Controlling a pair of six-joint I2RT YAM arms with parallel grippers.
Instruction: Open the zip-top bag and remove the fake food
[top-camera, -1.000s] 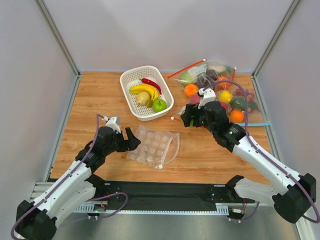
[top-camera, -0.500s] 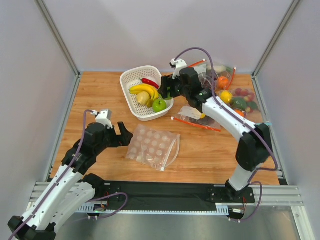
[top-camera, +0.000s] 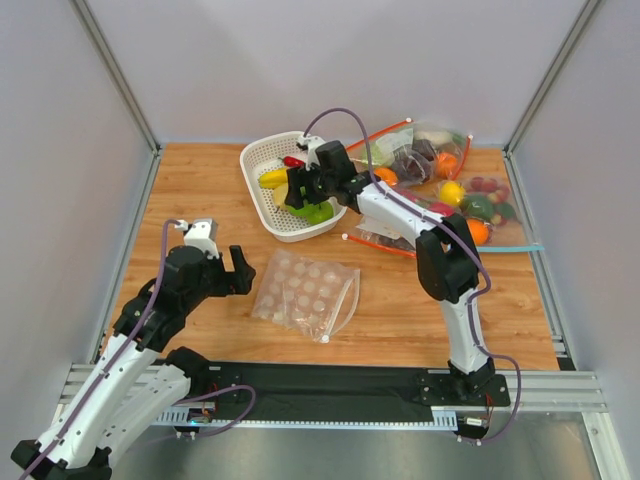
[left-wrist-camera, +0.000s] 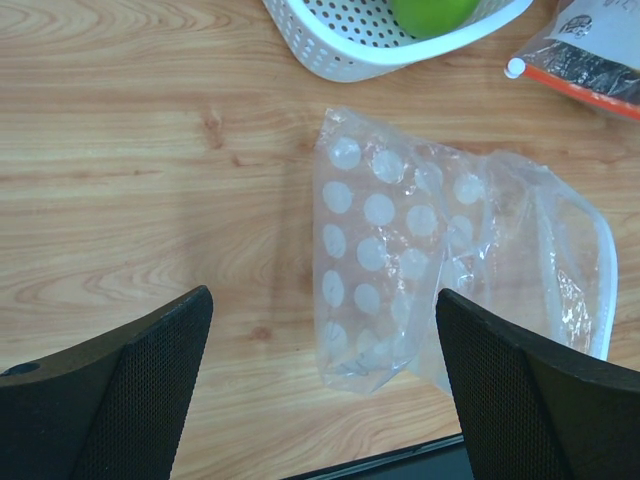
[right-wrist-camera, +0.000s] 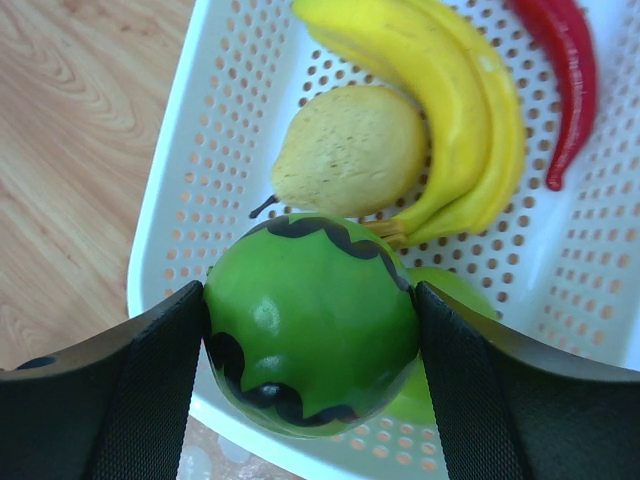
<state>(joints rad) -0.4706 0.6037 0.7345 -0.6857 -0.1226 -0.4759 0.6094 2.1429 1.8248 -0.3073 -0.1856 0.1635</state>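
Observation:
The dotted zip-top bag (top-camera: 305, 293) lies flat on the table, its mouth gaping at the right, and nothing shows inside it (left-wrist-camera: 400, 250). My left gripper (top-camera: 243, 272) is open and empty just left of it (left-wrist-camera: 325, 380). My right gripper (top-camera: 300, 188) is shut on a green round fruit with black wavy stripes (right-wrist-camera: 310, 340), held over the white basket (top-camera: 255, 195). In the basket (right-wrist-camera: 190, 180) lie a yellow banana (right-wrist-camera: 470, 110), a red chili (right-wrist-camera: 570, 70), a yellowish round fruit (right-wrist-camera: 350, 150) and a green apple (right-wrist-camera: 445, 290).
A pile of undotted bags (top-camera: 440, 185) with orange and blue zip strips, holding oranges, grapes and other fruit, fills the back right. One orange-strip bag (top-camera: 385, 240) lies just right of the basket, and its corner shows in the left wrist view (left-wrist-camera: 590, 60).
My right arm has swung from the bag pile at the right to over the basket, carrying the green striped fruit. My left arm has drawn back left, away from the dotted bag.

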